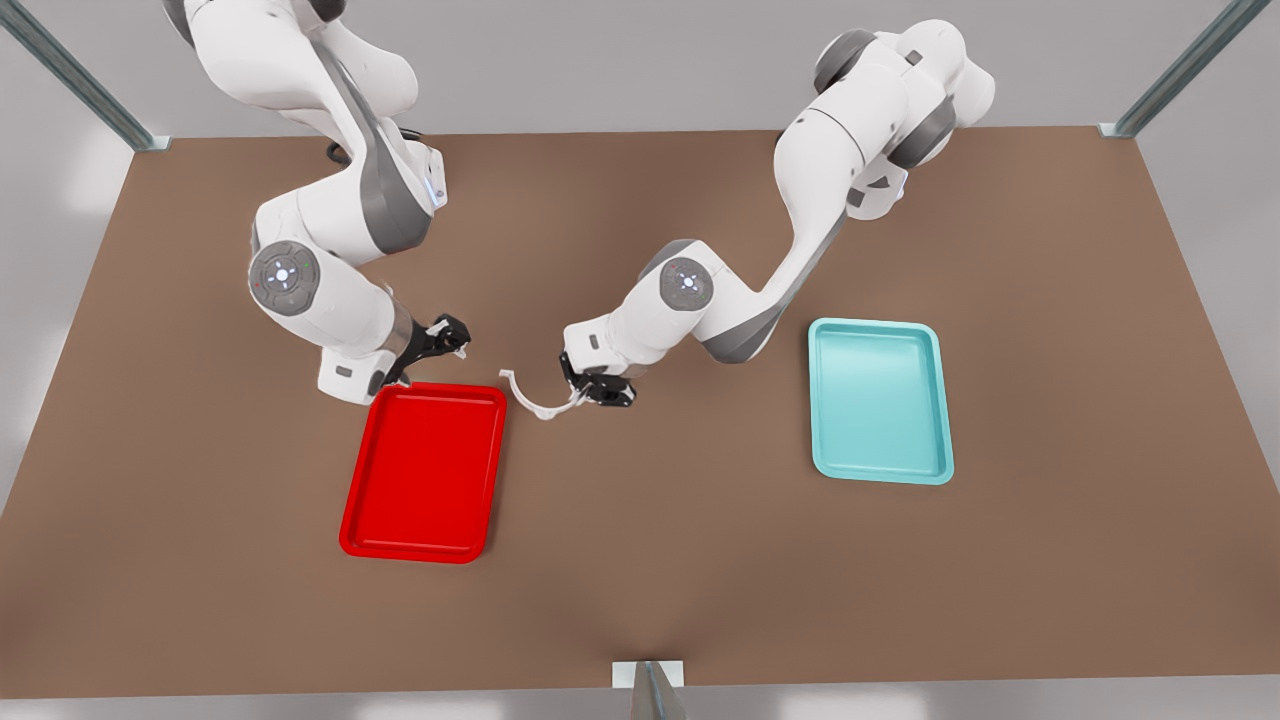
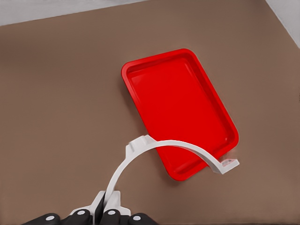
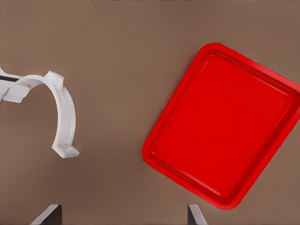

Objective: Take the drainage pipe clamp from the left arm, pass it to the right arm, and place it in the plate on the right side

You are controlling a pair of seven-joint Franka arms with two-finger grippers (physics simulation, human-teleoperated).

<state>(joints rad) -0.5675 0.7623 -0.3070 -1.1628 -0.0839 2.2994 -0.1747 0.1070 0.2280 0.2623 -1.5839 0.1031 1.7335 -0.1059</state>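
A simulated handover at its midpoint: the left gripper (image 1: 598, 388), reached toward the middle of the brown table (image 1: 640, 560), pinches one tabbed end of the drainage pipe clamp (image 1: 530, 396) between closed fingers, holding the thin white plastic half-ring in the air just off a corner of the plate (image 1: 425, 470). The right gripper (image 1: 445, 337) hovers above the plate's far edge on the front view's left, its fingers spread wide and empty (their two tips frame the right wrist view). The pass itself and the drop into the plate appear yet to come. The plate is a glossy red tray with rounded corners and a raised rim; a matching teal tray (image 1: 880, 400) sits well apart.
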